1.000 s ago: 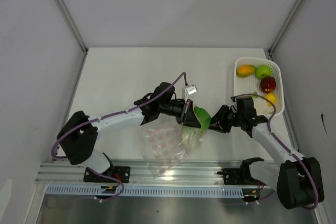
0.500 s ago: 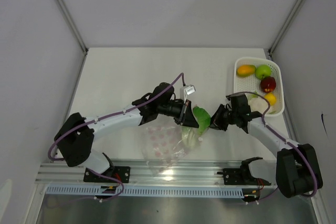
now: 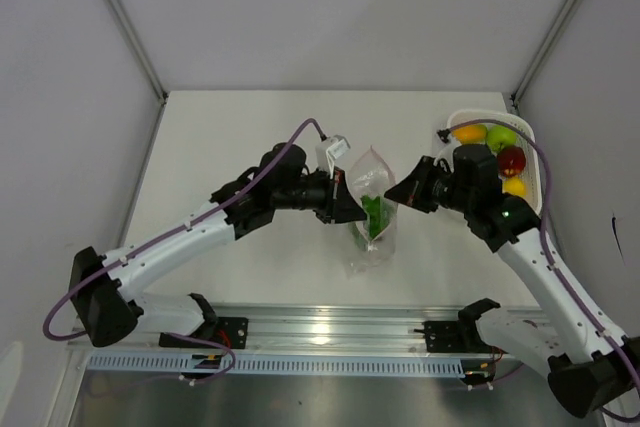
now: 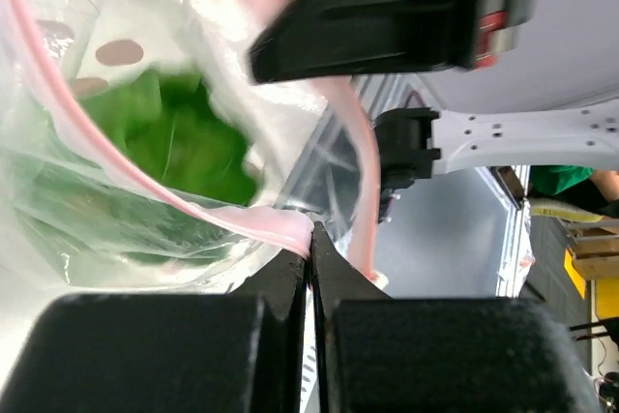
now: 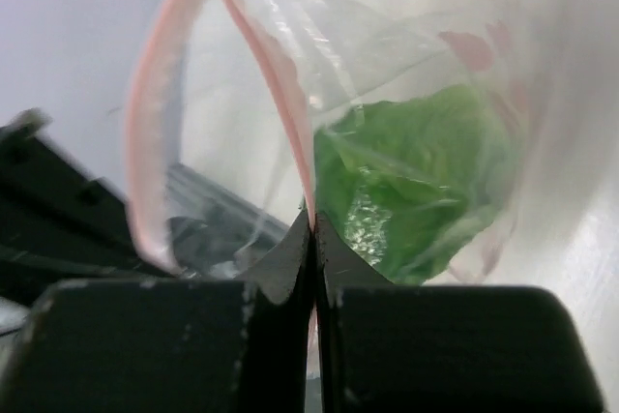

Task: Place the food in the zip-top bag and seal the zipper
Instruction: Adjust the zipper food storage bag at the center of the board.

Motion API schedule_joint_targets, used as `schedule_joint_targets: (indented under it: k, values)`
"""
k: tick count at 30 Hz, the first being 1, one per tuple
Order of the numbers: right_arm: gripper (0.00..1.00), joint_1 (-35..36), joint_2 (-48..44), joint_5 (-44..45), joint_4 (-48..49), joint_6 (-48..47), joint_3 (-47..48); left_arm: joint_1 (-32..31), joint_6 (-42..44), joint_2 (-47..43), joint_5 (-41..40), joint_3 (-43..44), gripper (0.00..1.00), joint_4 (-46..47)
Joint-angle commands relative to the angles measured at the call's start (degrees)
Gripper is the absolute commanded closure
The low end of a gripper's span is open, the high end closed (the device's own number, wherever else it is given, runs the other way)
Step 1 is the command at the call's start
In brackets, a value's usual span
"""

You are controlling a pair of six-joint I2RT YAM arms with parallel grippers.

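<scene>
The clear zip-top bag (image 3: 372,209) with pinkish dots hangs lifted above the table, mouth up, with the green leafy cabbage (image 3: 374,213) inside it. My left gripper (image 3: 345,205) is shut on the pink zipper (image 4: 261,224) at the mouth's left side. My right gripper (image 3: 392,194) is shut on the zipper (image 5: 280,103) at the mouth's right side. The cabbage shows through the plastic in the left wrist view (image 4: 179,137) and the right wrist view (image 5: 406,181). The orange fruit (image 3: 468,133), green apple (image 3: 501,136), red apple (image 3: 511,160) and yellow fruit (image 3: 515,187) lie in the basket.
The white mesh basket (image 3: 535,172) stands at the table's right edge, partly behind my right arm. The metal rail (image 3: 320,332) with both arm bases runs along the near edge. Walls close in the table on the left, back and right.
Both grippers have risen and moved toward the back, lifting the bag off the table so it hangs upright between them. The cabbage has dropped down into the bag.
</scene>
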Motion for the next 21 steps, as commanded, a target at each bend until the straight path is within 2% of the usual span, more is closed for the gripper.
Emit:
schedule_joint_targets:
  k: [1,5,11,13,17,19,21]
  values:
    - [1.00,0.1,4.8,3.3,-2.3,-1.1,-5.2,0.3,-0.5,2.8,-1.5,0.5,0.99,-2.0]
    - [1.00,0.3,6.5,5.6,-3.6,-2.1,-2.5,0.3,-0.4,0.5,-1.8,0.8,0.99,-1.5]
    - [1.00,1.4,2.7,7.7,-8.8,-4.2,7.9,0.3,0.2,-5.9,-2.4,3.0,0.99,-3.4]
    - [1.00,1.5,0.8,6.4,-9.1,-5.3,8.4,0.3,0.6,-6.7,-3.3,3.0,1.00,-4.0]
    - [1.00,1.7,-3.4,5.5,-4.3,-5.2,3.2,0.4,0.4,-4.6,-4.4,2.0,0.99,-6.0]
    - [1.00,1.6,-3.7,5.5,-3.2,-5.0,0.7,0.9,-0.4,-0.8,-3.4,1.6,0.99,-7.1]
    - [1.00,1.6,-1.5,5.3,-3.0,-5.8,1.9,2.4,-0.8,3.6,-1.6,4.7,0.99,-10.6]
